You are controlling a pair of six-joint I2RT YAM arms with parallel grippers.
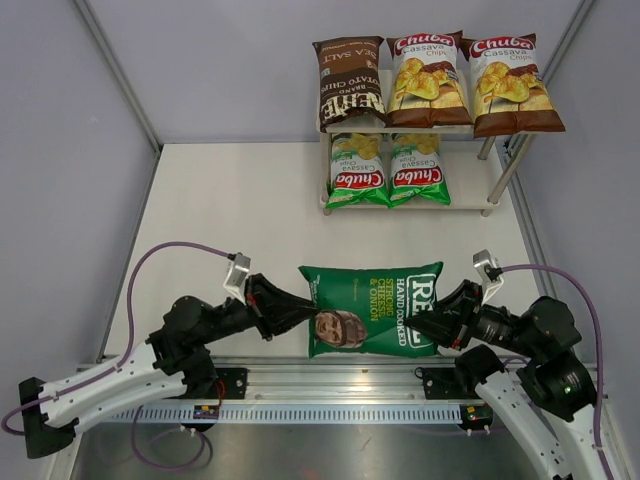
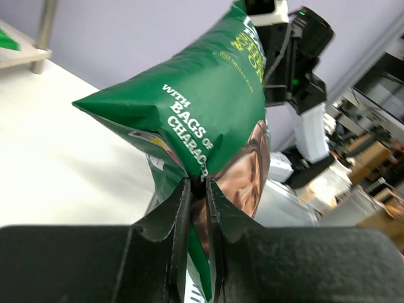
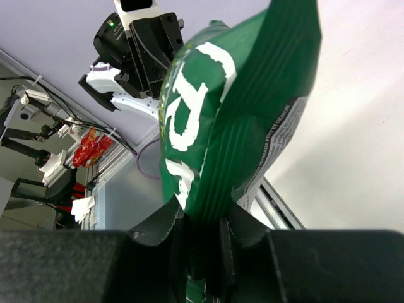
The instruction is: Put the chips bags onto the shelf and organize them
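Closest to you, the left gripper (image 2: 197,184) has its black jaws pinched narrow on the crimped end seam of the glossy dark green REAL chips bag (image 1: 375,305). The bag hangs stretched sideways at 6 o'clock over the white worktop (image 1: 230,220), seemingly lifted clear of it. At the bag's other end, the right gripper (image 1: 428,325) is likewise clamped tight in past the opposite seam.

The left hold is on a thin edge only. Pull the arms apart and a seam may slip or tear. Release one side early and the bag will swing from the other.

At 1 o'clock stands the two-tier pale shelf (image 1: 470,190). Its top board carries the dark brown Kettle bag (image 1: 350,85) and two brown-and-white Chuba bags (image 1: 430,78). The lower board holds two green-and-white Chuba bags (image 1: 358,172), with a bare place on their 3 o'clock side.

A thin metal leg (image 1: 507,170) beside that gap and the overhanging upper bags crowd your way in. Held sideways, the bag looks too wide for it.
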